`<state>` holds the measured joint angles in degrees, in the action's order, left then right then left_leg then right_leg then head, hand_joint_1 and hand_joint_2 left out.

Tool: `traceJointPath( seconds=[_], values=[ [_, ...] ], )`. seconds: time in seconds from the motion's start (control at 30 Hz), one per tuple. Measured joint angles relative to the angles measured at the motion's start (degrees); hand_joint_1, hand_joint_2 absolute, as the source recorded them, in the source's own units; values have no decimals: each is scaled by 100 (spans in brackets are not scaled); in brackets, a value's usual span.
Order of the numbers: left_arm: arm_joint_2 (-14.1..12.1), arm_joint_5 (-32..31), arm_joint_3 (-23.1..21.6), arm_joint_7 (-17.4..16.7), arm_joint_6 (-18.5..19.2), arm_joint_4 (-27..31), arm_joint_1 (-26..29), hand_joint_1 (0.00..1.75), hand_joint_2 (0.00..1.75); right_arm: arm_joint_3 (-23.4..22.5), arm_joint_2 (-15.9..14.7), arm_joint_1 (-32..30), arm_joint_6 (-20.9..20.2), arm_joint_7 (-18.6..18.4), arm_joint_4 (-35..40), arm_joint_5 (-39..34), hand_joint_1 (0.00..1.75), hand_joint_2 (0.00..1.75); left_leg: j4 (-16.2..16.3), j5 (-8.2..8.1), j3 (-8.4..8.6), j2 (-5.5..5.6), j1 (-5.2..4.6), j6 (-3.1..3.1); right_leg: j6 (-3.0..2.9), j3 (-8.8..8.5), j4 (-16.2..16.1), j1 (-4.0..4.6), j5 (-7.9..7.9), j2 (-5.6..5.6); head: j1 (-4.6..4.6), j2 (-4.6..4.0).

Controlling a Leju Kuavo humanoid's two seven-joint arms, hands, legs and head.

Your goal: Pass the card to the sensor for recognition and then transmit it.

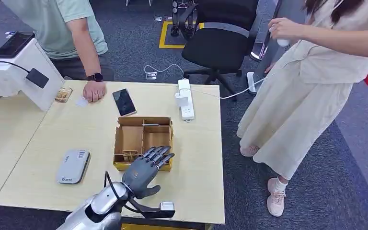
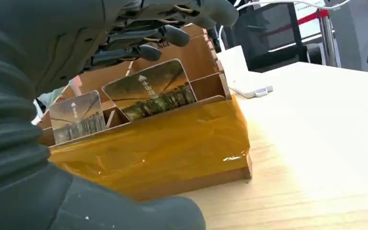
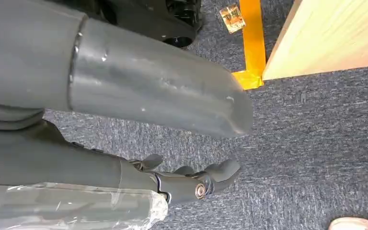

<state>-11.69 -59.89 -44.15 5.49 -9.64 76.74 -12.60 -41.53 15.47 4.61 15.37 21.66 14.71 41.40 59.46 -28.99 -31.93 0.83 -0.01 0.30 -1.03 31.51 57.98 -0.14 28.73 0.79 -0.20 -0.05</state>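
no brand legible anywhere; the cards (image 2: 148, 91) standing in the cardboard box (image 1: 143, 140) carry a small white arrow and a line of vertical characters, too small to read, over a dark skyline-like picture. two such cards show in the left wrist view, upright in the near compartments, behind the box's front wall wrapped in yellow tape. the grey sensor (image 1: 73, 166) lying flat on the table (image 1: 199, 158) to the left of the box has a small label near its top edge and a mark at its lower end, both unreadable. left hand (image 1: 146, 168) reaches from below over the near right corner of the box, palm down, fingers (image 2: 165, 34) stretched forward and slightly apart above the cards, thumb out to the side; it holds nothing, and whether a fingertip touches a card cannot be told. right hand (image 3: 191, 179) hangs beside the table over grey carpet, fingers stretched out, nothing in it (yellow floor tape nearby). farther back on the table: a dark phone (image 1: 124, 101), a white power strip (image 1: 186, 98), a white card (image 1: 81, 101) beside a person's resting hand (image 1: 94, 90). a second person stands to the right.
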Motion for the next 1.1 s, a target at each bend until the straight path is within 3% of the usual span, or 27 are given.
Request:
traceJointPath(
  seconds=[0.3, 0.43, 0.47, 0.5, 0.77, 1.1],
  values=[
    [24, -4, -18, -4, -2, -94, -70, 0, 175, 17, 4, 0, 0, 0, -15, 0, 0, 0, 0, 0, 0, 0, 0, 0, 0, 0, 0, 0, 0, 0, 0, -2],
    [26, -159, -18, -113, -218, -94, -94, 0, 175, 17, 4, -3, 2, 0, -20, -9, 0, 0, 0, 0, 0, 0, 0, 0, 0, 0, 0, 0, 0, 0, 0, 0],
    [26, -219, -18, -114, -284, -94, -105, 21, 175, 17, 4, -4, 7, 0, -22, -9, 0, 0, 0, 0, 0, 0, 0, 0, 0, 0, 0, 0, 0, 0, -2, -2],
    [26, -269, -18, -114, -346, -94, -119, 175, 175, 17, 4, -4, 7, 2, -24, -11, 0, 0, 0, 0, 0, 0, 0, 0, 0, 0, 0, 0, 0, 0, 0, 0],
    [55, -448, -18, -114, -717, -90, -186, 175, 175, 20, 4, -4, 35, 9, -44, -57, 0, 0, 0, 0, 0, 0, 0, 0, 0, 0, 0, 0, 0, 0, -2, -2],
    [129, -474, -18, -94, -741, -85, -233, 175, 175, 20, 4, -4, 72, 15, -46, -96, 0, 0, 0, 0, 0, 0, 0, 0, 0, 0, 0, 0, 0, 0, 0, -2]
  ],
)
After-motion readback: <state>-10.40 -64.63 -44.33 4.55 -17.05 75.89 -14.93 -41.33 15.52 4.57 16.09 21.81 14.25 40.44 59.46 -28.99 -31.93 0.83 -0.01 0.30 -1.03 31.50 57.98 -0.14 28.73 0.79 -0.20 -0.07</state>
